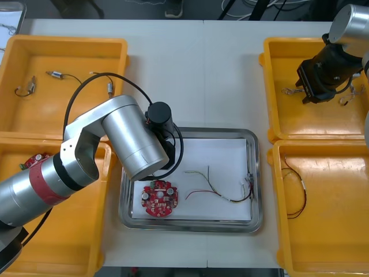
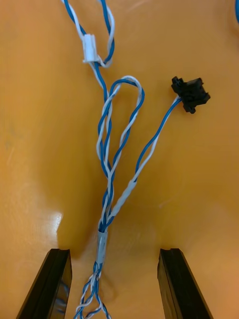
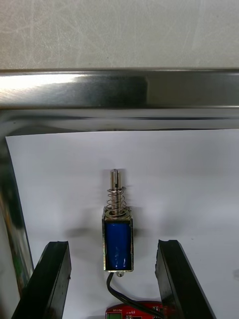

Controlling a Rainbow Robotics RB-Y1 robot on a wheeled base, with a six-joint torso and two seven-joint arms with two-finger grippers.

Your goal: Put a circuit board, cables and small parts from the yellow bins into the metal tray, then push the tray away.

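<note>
Left gripper [image 3: 113, 245]: fingers apart, straddling a small metal part [image 3: 118, 239] with a blue body and spring. It lies flat on the white liner of the metal tray [image 3: 119, 94] and touches neither finger. The circuit board [image 3: 134, 312] edge is near the finger bases, and there is open liner between the part and the far rim. The left arm reaches from near left, wrist over the tray's left side. Right gripper [image 2: 114, 254]: fingers apart, low over the far right yellow bin [image 1: 282, 63]. A twisted blue and white cable [image 2: 107, 164] runs between them on the bin floor, unclamped.
</note>
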